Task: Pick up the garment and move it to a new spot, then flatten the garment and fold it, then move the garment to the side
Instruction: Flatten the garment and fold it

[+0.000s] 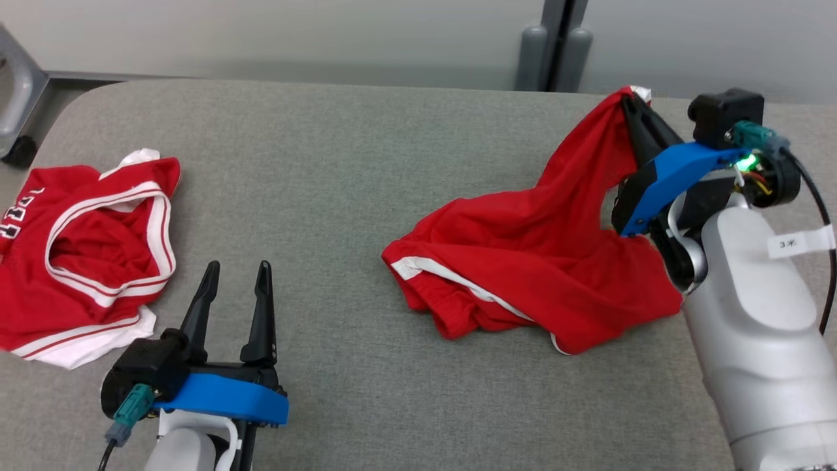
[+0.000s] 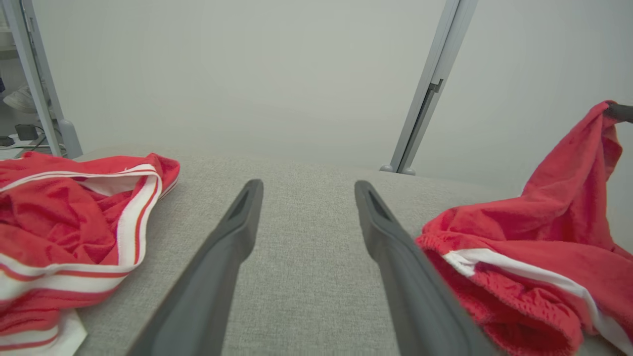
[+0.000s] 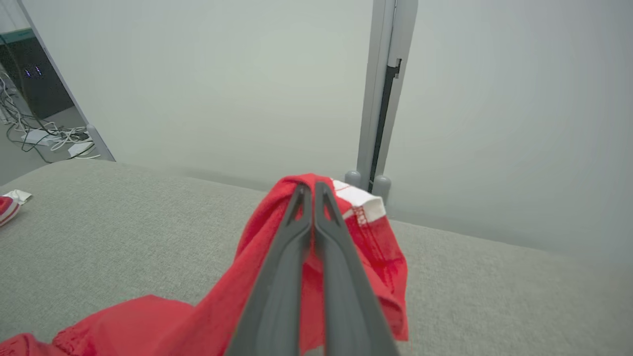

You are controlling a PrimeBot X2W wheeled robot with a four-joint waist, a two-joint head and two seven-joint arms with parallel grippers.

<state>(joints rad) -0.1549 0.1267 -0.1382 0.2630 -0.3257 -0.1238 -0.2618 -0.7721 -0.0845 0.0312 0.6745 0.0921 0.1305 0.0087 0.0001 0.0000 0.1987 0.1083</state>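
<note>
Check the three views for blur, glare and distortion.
Head view: sharp, evenly lit, faint shadow under the red shorts. Left wrist view: left hand soft near the lens, post leaning from wide-angle distortion. Right wrist view: right hand sharp, wall hazy.

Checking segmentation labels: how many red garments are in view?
2. A red jersey lies crumpled at the table's left edge. The red shorts lie right of centre, one corner lifted in the shut right gripper. Nothing suggests another is hidden.
</note>
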